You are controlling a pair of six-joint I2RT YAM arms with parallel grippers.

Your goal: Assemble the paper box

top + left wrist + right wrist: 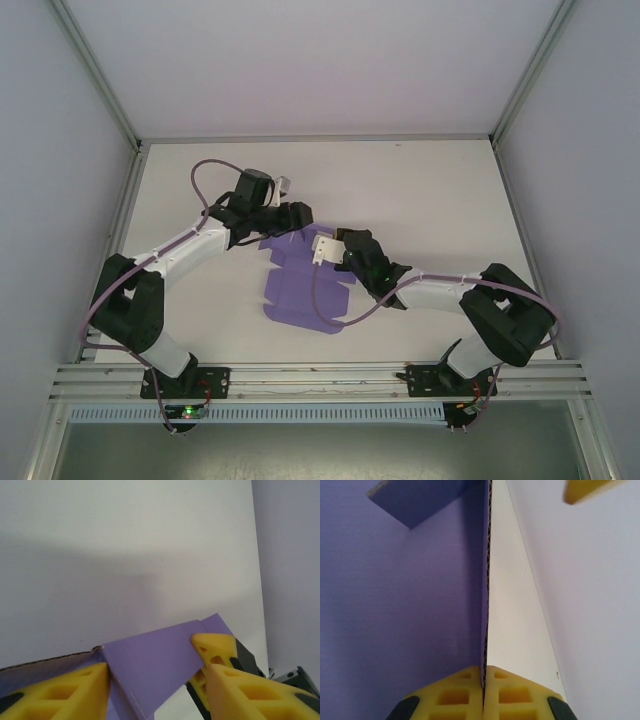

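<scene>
2 yellow pads (455,695) of the right jaws were clenched on the thin fluted edge of a raised panel of the paper box (400,605), with only the card between their faces. The left jaws stood released, their 2 yellow fingers (65,690) well apart and a lavender flap (150,670) rising between them. The left-hand finger lay just beside the flap's crease, and whether it touched could not be told. A further yellow fingertip (215,650), probably of the right arm, sat at the flap's far edge. From above, the box lay mostly as a flat die-cut sheet on the white counter (450,200), near its middle and between the 2 arms, its far end lifted where both jaws met it. The card looked light and fairly stiff across each panel, likely to hinge readily only along the creases. Its smooth face would probably slide on the counter if pushed sideways, and a hard pinch at a corner could crush the fluted core. The safest hold seemed to be a panel's free edge close to a crease, with 1 arm pinning the wall upright while the other folded the neighbouring flap, since unsupported flaps would probably spring back toward flat.
</scene>
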